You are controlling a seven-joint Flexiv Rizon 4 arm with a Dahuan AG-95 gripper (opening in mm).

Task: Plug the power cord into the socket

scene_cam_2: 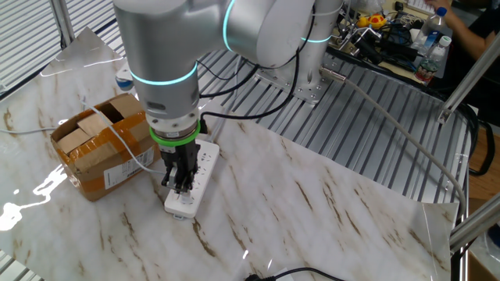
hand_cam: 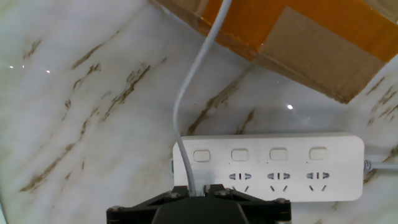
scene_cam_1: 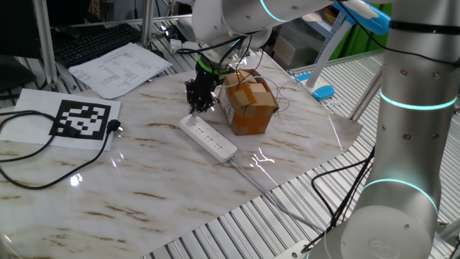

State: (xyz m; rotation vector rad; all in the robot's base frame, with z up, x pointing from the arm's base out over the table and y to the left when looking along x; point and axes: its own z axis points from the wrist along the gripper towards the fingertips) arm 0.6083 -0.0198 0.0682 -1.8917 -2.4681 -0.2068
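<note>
**Gripper down on the end outlet of the power strip**

One fixed view, left to right: a black cable (scene_cam_1: pixel 43 155) loops across the marble-patterned table (scene_cam_1: pixel 144 180) and ends at a dark plug (scene_cam_1: pixel 116 128) beside a printed marker sheet (scene_cam_1: pixel 80 119). Loose papers (scene_cam_1: pixel 118 68) lie behind it. At centre the gripper (scene_cam_1: pixel 199 106) points straight down onto the far end of the socket (scene_cam_1: pixel 212 140), a long white strip lying flat and diagonal on the table. Just right of the strip stands a cardboard box (scene_cam_1: pixel 248 106), close to it; contact cannot be judged.

The other fixed view: the box sits on the left, the gripper (scene_cam_2: pixel 180 183) on the near end of the socket (scene_cam_2: pixel 191 191), and a thin white cord (scene_cam_2: pixel 129 148) runs from the box side in to the fingers.

Hand view: the white cord (hand_cam: pixel 193 106) drops from the top of the frame past the box (hand_cam: pixel 298 37) into the narrow gap between the fingers, over the leftmost outlet position of the socket (hand_cam: pixel 323 168). Three outlets to its right are uncovered. The plug itself is hidden by the gripper body. The jaws stand nearly together, pinched on the white cord's end.
</note>
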